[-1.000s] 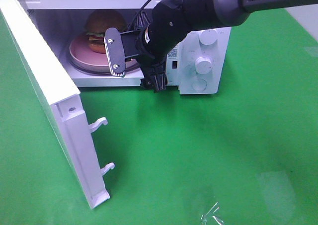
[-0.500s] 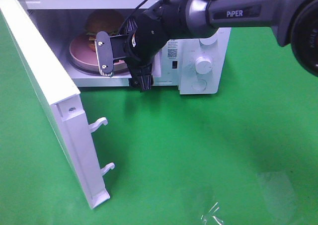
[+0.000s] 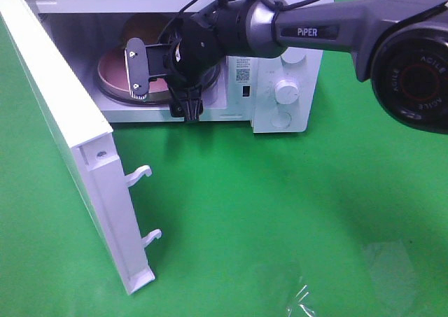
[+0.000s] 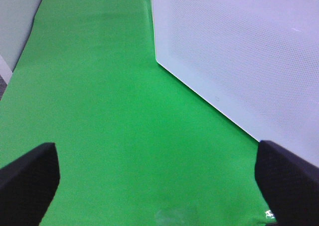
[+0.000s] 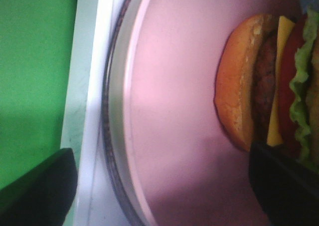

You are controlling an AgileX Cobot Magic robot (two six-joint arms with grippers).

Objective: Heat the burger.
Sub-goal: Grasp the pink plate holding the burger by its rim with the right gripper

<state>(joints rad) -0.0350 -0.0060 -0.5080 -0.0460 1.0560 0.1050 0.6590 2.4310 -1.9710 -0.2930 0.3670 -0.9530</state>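
Note:
The burger (image 3: 145, 28) sits on a round pink plate (image 3: 112, 71) inside the open microwave (image 3: 287, 65); only the top of its bun shows behind my right gripper. The right wrist view shows the burger (image 5: 264, 86) close up, with bun, patty, cheese, tomato and lettuce, on the pink plate (image 5: 174, 111). My right gripper (image 3: 162, 89) is open at the cavity's mouth, just in front of the plate, holding nothing; it also shows open in the right wrist view (image 5: 159, 191). My left gripper (image 4: 159, 186) is open and empty over the green cloth, out of the exterior view.
The microwave door (image 3: 70, 135) stands swung open to the left, with two latch hooks (image 3: 140, 173) on its edge. Its outer face (image 4: 239, 51) shows in the left wrist view. Two knobs (image 3: 287, 91) are on the control panel. Green cloth (image 3: 280, 212) covers the table.
My right gripper has moved left and further toward the microwave cavity, still open, and now hides more of the burger and plate.

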